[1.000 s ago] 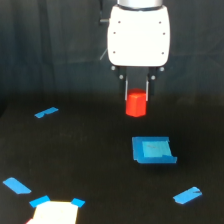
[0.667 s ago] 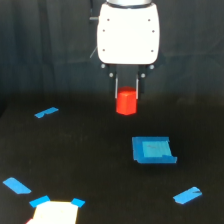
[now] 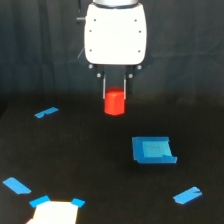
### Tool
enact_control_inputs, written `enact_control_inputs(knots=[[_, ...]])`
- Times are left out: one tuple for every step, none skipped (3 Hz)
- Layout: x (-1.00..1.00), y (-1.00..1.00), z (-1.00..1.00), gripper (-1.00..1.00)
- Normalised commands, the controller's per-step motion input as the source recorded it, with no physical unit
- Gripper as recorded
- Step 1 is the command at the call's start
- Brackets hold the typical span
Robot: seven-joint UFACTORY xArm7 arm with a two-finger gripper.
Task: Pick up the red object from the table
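Note:
The red object (image 3: 114, 102) is a small red-orange block held between the fingers of my gripper (image 3: 114, 98), under the arm's big white housing in the upper middle of the exterior view. The gripper is shut on the block. The block hangs in the air, well above the black table (image 3: 85, 165). The thin fingers flank the block's upper part on both sides; its lower part shows fully.
A flat blue square piece (image 3: 152, 149) lies on the table below and to the exterior view's right of the block. Blue tape strips (image 3: 46, 112) lie scattered about. A white sheet (image 3: 54, 214) with blue tape corners sits at the bottom left.
The gripper, still shut on the red block, has moved toward the exterior view's left and a little higher. The blue square and tape strips have not moved.

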Motion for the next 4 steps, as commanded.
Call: enact_control_inputs(knots=[[-0.50,0.16,1.00,-0.78],[-0.47,-0.05,0.49,-0.73],[-0.44,0.35,0.04,-1.00],[-0.70,-0.64,0.49,-0.62]])
